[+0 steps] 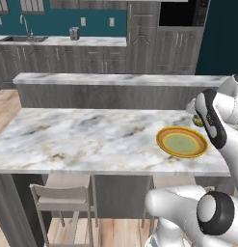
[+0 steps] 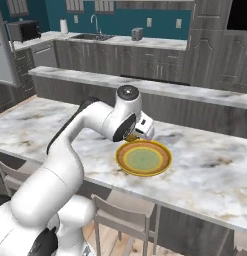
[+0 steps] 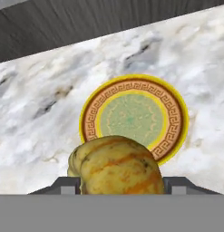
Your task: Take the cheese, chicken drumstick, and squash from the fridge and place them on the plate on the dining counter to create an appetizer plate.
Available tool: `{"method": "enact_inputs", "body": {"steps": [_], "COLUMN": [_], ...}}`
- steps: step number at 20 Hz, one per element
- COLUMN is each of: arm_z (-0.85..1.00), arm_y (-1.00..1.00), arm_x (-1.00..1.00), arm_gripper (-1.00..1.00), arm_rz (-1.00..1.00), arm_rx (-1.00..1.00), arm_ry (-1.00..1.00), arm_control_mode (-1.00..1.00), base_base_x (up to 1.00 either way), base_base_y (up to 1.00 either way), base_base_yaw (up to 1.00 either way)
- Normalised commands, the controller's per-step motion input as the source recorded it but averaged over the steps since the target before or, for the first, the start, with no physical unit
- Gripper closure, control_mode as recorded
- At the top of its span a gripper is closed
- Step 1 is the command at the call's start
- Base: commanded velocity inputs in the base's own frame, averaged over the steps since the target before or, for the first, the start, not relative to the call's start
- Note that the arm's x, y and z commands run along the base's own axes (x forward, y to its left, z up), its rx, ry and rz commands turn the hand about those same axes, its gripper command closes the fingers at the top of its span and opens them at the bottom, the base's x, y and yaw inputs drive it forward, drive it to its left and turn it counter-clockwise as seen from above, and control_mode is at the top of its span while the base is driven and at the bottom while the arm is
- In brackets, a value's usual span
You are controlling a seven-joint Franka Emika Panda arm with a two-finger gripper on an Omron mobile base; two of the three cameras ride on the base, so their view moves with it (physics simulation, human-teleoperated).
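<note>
A: Item one, squash (image 3: 115, 165). Any marking or label?
B: None readable. Lumpy rounded body, pale yellow with orange streaks and a greenish tinge at one side, dull skin. It sits between the tool's (image 3: 118, 185) two grey fingers, which are clamped on its sides; in the hand view it hangs above the plate's near rim.

A: Item two, plate (image 3: 133, 118)?
B: Round, shallow, glossy. Golden-yellow outer edge, orange-brown band with a key-fret pattern, a thin yellow ring, then a mottled green centre. No writing. Nothing lies on it. It rests on the table (image 1: 67, 137), toward the right end as seen in the left base view, nearer the front edge than the back.

A: Table surface?
B: White-grey marble with brown and grey veins, polished, long and rectangular, on a dark grey wood-grain base. Grey stools (image 1: 62, 195) are tucked under the front edge.

A: Tool position in the base views?
B: In the right base view the tool (image 2: 137, 134) is just over the plate's (image 2: 145, 159) back-left rim, with a bit of yellow showing beneath the wrist. In the left base view the squash (image 1: 199, 120) peeks out beside the dark forearm, just behind the plate (image 1: 182, 142).
</note>
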Motion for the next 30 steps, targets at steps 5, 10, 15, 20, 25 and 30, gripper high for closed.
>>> {"method": "enact_inputs", "body": {"steps": [5,10,15,20,25,30], "arm_z": [-0.33,-0.46,-0.56,-0.60,-0.58,-0.58], "arm_y": [-0.18,-0.03,-0.10,-0.12,-0.04,-0.01], "arm_x": [0.55,0.62,0.46,0.43,0.49,0.51], "arm_gripper": [1.00,1.00,1.00,1.00,1.00,1.00], "arm_rz": [0.00,0.00,0.02,0.03,0.03,0.02], "arm_rx": [0.06,0.01,0.03,0.04,0.04,0.03], "arm_ry": [0.33,0.24,0.16,0.11,0.07,0.02], "arm_control_mode": [-1.00,-1.00,-1.00,-1.00,-1.00,-1.00], "base_base_x": [0.00,0.00,0.00,0.00,0.00,0.00], "base_base_y": [0.00,0.00,0.00,0.00,0.00,0.00], "base_base_yaw": [0.00,0.00,0.00,0.00,0.00,0.00]}}
